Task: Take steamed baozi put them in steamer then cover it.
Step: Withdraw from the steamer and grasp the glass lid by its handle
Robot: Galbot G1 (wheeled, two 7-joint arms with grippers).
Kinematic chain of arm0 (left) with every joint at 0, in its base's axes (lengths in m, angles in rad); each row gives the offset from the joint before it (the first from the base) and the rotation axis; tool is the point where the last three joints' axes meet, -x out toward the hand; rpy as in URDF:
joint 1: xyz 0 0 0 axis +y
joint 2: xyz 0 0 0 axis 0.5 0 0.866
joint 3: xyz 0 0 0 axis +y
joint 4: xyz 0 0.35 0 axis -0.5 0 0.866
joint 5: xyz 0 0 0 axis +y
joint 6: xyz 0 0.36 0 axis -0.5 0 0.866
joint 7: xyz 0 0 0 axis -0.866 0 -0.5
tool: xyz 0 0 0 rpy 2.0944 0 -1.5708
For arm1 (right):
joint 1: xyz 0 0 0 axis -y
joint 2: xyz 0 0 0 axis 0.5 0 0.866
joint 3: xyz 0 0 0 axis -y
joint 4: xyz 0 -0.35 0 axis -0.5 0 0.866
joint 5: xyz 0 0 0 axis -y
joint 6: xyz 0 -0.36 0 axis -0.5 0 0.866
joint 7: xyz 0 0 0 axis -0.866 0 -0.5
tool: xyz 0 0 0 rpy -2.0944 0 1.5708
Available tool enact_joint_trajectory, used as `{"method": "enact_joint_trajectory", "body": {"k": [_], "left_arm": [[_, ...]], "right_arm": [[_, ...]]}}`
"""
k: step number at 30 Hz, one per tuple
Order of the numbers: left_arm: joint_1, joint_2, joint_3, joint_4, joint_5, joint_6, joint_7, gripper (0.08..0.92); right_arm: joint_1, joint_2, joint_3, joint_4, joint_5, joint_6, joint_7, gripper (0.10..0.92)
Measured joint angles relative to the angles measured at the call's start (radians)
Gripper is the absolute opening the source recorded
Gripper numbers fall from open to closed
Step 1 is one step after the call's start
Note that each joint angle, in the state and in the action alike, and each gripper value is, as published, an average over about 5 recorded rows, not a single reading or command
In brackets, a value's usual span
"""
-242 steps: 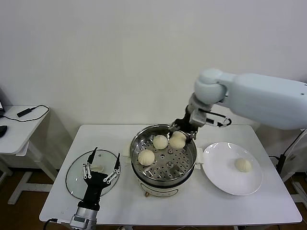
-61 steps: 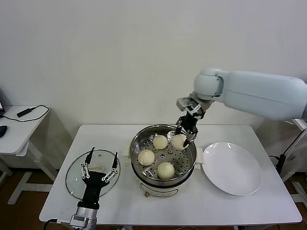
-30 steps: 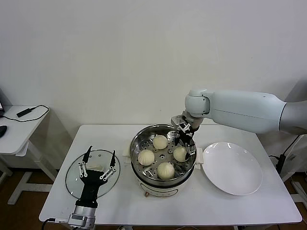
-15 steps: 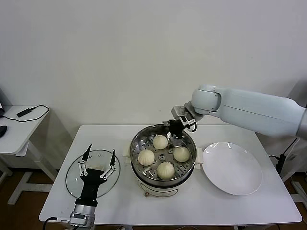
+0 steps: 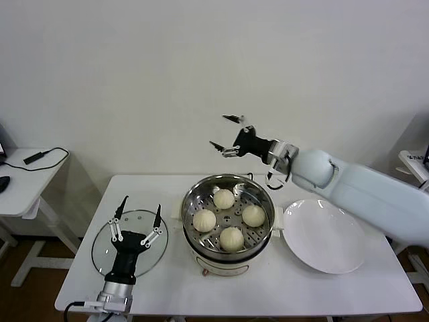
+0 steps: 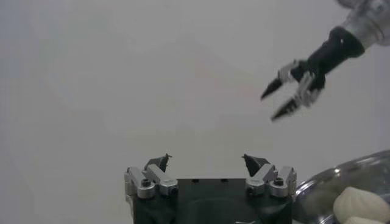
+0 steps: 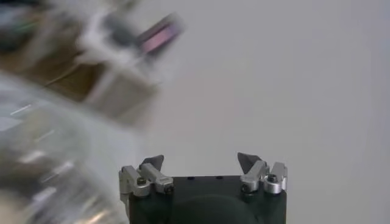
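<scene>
While 4 steamed baozi sit on the perforated tray inside the steamer, the right gripper hangs in the air above and behind the pot, fingers spread wide and holding nothing. Well apart from it, the left gripper stands over the cover, which lies flat on the white table left of the steamer; its fingers are also spread wide and empty. From the left wrist, the right gripper shows against the bare white wall, with a baozi at the pot's rim. Beside the steamer on the right lies a white plate. A small side table stands at far left.
</scene>
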Motion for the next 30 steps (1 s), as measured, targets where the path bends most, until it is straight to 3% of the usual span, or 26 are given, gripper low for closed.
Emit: {"method": "enact_joint_trajectory", "body": {"k": [7,16,30], "left_arm": [[-0.013,0.016,-0.015,0.035,0.112,-0.006,-0.017,0.823],[-0.017,0.046,-0.048,0.104,0.267,-0.02,-0.043,0.823],[-0.002,0.086,-0.115,0.268,0.661,0.058,-0.082,0.823]], "right_arm": [[-0.407,0.026,0.418,0.002,-0.084,0.11,0.113,0.823],[-0.844,0.137,0.844,0.0,-0.178,0.223,0.146,0.823],[-1.25,0.304,1.168,0.01,-0.271,0.311,0.134,0.823]]}}
